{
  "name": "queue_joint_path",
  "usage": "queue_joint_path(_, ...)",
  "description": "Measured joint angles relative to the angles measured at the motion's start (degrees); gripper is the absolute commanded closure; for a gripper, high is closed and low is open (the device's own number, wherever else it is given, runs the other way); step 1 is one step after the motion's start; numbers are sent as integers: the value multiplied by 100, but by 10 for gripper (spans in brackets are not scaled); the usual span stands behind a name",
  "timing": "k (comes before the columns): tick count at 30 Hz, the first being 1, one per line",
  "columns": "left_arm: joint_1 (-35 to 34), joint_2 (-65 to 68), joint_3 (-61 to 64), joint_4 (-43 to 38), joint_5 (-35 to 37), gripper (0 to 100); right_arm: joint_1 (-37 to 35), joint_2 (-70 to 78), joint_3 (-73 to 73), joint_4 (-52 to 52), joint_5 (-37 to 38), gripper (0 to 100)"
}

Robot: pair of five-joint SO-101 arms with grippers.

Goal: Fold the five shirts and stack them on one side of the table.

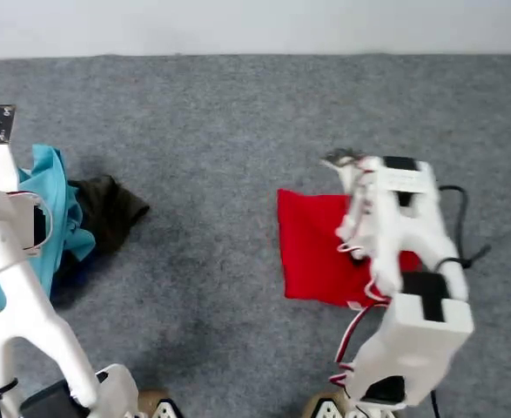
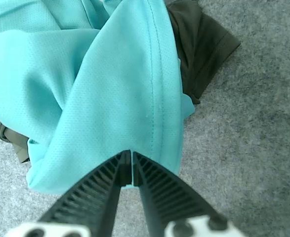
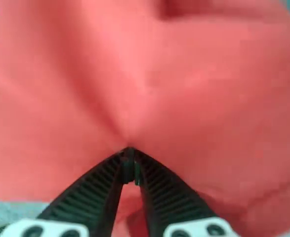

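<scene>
At the table's left side a teal shirt (image 1: 57,196) lies bunched on a pile. My left gripper (image 2: 131,170) is shut and empty above the teal shirt (image 2: 110,89). A red shirt (image 1: 312,248) lies folded flat right of centre, partly under the right arm (image 1: 394,226). My right gripper (image 3: 129,165) is shut on the red shirt (image 3: 149,84), and the fabric puckers where the tips meet.
A dark olive shirt (image 1: 111,209) lies beside and under the teal one, also seen as the olive shirt (image 2: 201,44). A dark blue garment (image 1: 68,277) peeks out below the pile. Grey carpet (image 1: 211,131) covers the table between the arms and toward the back.
</scene>
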Motion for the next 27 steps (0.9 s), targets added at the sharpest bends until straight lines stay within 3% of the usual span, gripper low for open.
queue_joint_path(6, 114, 0, 0, -176, 0, 985, 844, -141, -299, 897, 510, 989)
queue_joint_path(14, 519, 0, 0, -176, 0, 985, 193, -835, -598, 1345, 457, 989)
queue_joint_path(24, 519, 0, 0, -176, 0, 985, -1134, -149, 70, -862, -202, 989)
queue_joint_path(27, 519, 0, 0, -176, 0, 985, -1538, 290, -62, -1116, -316, 989)
